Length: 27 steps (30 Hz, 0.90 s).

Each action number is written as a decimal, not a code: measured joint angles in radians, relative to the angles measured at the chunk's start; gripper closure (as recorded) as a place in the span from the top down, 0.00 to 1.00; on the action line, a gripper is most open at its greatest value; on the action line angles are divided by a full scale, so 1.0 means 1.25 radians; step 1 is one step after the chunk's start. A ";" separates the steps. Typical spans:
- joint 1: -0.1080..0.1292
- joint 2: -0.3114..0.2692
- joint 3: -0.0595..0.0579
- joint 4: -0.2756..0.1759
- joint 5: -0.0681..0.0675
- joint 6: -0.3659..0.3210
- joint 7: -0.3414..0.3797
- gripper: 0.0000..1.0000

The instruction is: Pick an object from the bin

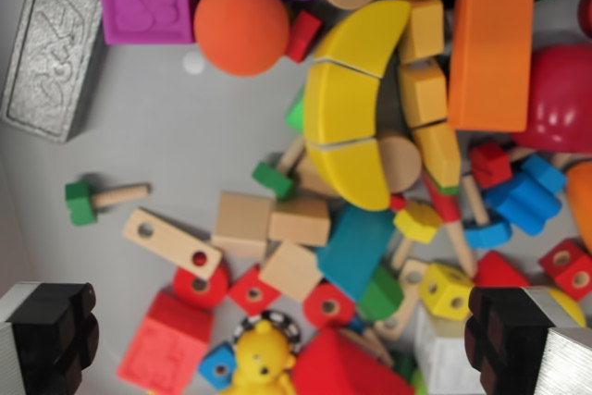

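Fingers (46,335) are hanging spread wide above the bin (176,127), gripping nothing; I'd be descending straight, straddling one isolated piece like the green-headed peg on the left, avoiding neighbours.

Black-padded, silver-backed end effector (282,335) fingers

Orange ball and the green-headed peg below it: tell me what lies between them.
Nothing. In the wrist view, only bare grey bin floor stretches between the orange ball and the green-headed peg; a small white ball sits beside the orange ball's lower left edge.
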 joint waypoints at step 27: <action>0.052 0.087 0.000 0.027 0.000 0.063 0.284 1.00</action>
